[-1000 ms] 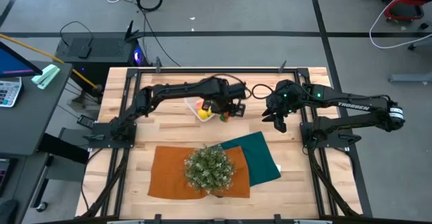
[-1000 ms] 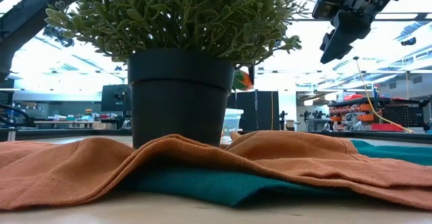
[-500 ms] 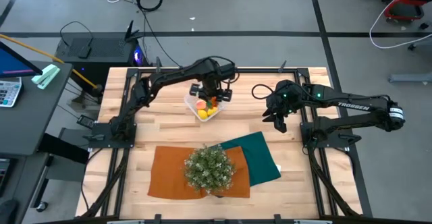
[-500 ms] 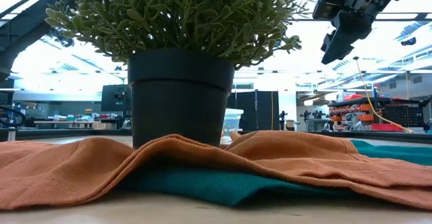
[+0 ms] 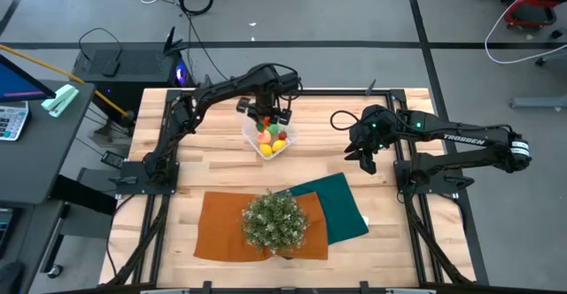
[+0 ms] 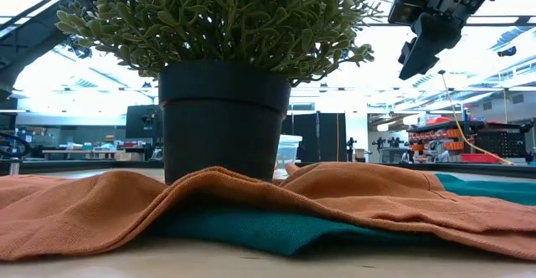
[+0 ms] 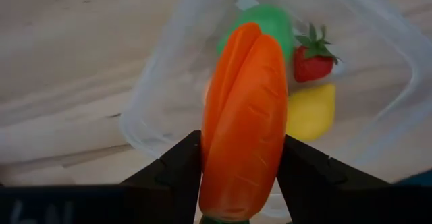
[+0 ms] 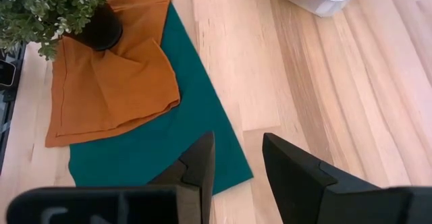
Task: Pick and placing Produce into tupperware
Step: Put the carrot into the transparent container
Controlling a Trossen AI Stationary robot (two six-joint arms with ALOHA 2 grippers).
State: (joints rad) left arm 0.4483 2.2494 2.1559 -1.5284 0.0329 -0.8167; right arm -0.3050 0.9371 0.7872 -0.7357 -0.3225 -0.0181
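My left gripper (image 5: 266, 117) is shut on an orange toy carrot (image 7: 243, 116) and hovers over the far part of the clear tupperware (image 5: 251, 139). In the left wrist view the tupperware (image 7: 155, 96) holds a green piece (image 7: 273, 21), a red strawberry (image 7: 312, 59) and a yellow piece (image 7: 312, 113). My right gripper (image 5: 361, 157) is open and empty, held above the table to the right of the tupperware; it also shows in the low view (image 6: 416, 60). My left gripper pinches the carrot between its two fingers (image 7: 179, 170), on the two sides of its thick end (image 7: 223, 183), where a bit of green shows. The fingers point down and lie along the carrot. The carrot is lifted clear, its narrow end pointing down at the tupperware.
A bushy potted plant (image 5: 275, 221) stands on an orange cloth (image 5: 221, 232) at the near middle, and the orange cloth overlaps a dark green cloth (image 5: 341, 205). Bare wood lies between the cloths and the tupperware. The arms' dark bases (image 5: 142, 174) flank the table.
My left gripper has carried the carrot from the right of the tupperware toward the table's left and far edge, and now stands over the tupperware. It has stayed shut on the carrot.
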